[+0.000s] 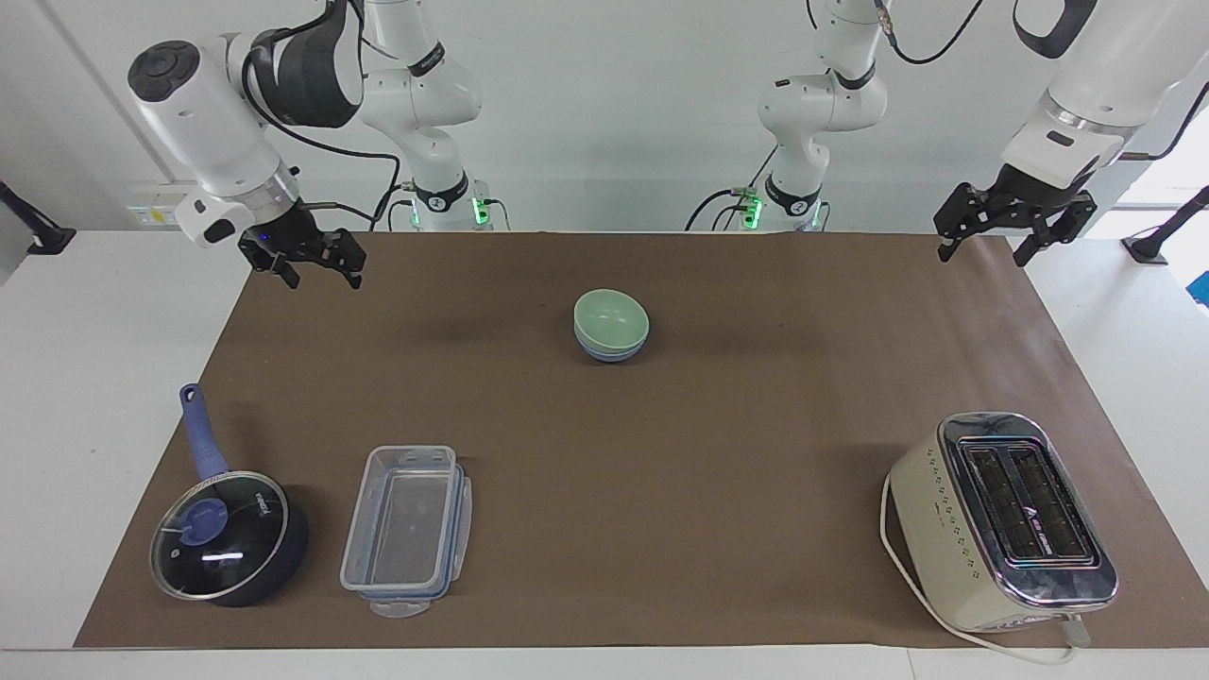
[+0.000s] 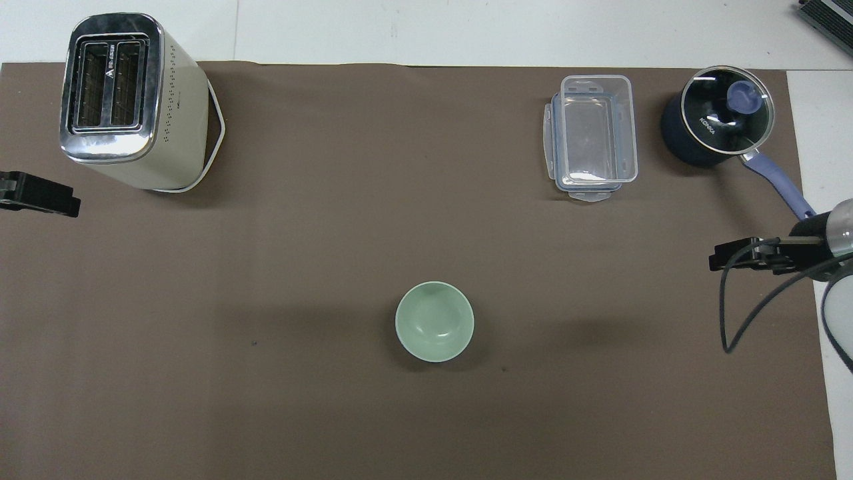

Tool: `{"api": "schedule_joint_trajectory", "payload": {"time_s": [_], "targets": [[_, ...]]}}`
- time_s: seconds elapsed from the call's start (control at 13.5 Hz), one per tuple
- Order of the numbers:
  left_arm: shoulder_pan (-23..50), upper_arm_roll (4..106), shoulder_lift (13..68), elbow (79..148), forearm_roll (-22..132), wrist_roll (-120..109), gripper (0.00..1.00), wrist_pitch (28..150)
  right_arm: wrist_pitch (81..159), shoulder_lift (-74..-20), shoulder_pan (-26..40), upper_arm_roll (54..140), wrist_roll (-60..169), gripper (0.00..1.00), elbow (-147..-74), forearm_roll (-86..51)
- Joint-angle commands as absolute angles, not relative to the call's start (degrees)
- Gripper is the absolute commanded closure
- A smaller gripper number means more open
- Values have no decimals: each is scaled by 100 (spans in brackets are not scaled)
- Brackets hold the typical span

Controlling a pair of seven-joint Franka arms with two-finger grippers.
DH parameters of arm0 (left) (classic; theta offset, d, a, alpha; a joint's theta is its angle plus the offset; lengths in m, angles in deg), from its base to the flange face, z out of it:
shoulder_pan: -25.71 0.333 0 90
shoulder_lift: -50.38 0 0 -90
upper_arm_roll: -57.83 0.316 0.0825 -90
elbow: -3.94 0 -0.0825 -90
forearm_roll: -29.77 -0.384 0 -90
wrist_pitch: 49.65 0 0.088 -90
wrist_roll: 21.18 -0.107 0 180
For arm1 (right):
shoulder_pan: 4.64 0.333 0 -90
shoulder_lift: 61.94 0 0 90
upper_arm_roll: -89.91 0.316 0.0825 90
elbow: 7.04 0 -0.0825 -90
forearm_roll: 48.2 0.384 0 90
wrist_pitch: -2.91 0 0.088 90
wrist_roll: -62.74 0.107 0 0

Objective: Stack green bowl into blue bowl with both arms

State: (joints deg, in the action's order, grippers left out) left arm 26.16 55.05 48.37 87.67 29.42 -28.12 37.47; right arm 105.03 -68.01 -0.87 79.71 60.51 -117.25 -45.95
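The green bowl (image 1: pixel 610 318) sits nested inside the blue bowl (image 1: pixel 610 354) on the brown mat, midway between the two arms' ends. In the overhead view only the green bowl (image 2: pixel 434 321) shows; the blue bowl is hidden under it. My right gripper (image 1: pixel 319 280) is open and empty, raised over the mat's edge at the right arm's end; it also shows in the overhead view (image 2: pixel 728 257). My left gripper (image 1: pixel 982 255) is open and empty, waiting raised over the mat's edge at the left arm's end, and shows in the overhead view (image 2: pixel 63 203).
A dark-blue lidded saucepan (image 1: pixel 227 536) and a clear plastic container (image 1: pixel 406 529) stand farther from the robots at the right arm's end. A cream toaster (image 1: pixel 1006 519) stands farther from the robots at the left arm's end.
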Motion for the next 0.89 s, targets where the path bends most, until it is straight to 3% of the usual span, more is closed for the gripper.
{"api": "schedule_joint_trajectory", "payload": {"time_s": [0.0, 0.37, 0.59, 0.81], "targets": [[2615, 5510, 4968, 8901, 2862, -2812, 0, 3727, 10321, -6678, -200, 8042, 5984, 0, -10938, -4671], [2615, 5510, 4968, 8901, 2862, -2812, 0, 3727, 9399, -6608, -113, 8103, 6002, 0, -9760, -4924], [2624, 5510, 4968, 8901, 2862, -2812, 0, 3727, 9441, -6694, 45, 8129, 5931, 0, -9968, -5023], [2571, 5510, 4968, 8901, 2862, -2794, 0, 3701, 8706, -6468, 185, 8234, 6010, 0, -9346, -5005]]}}
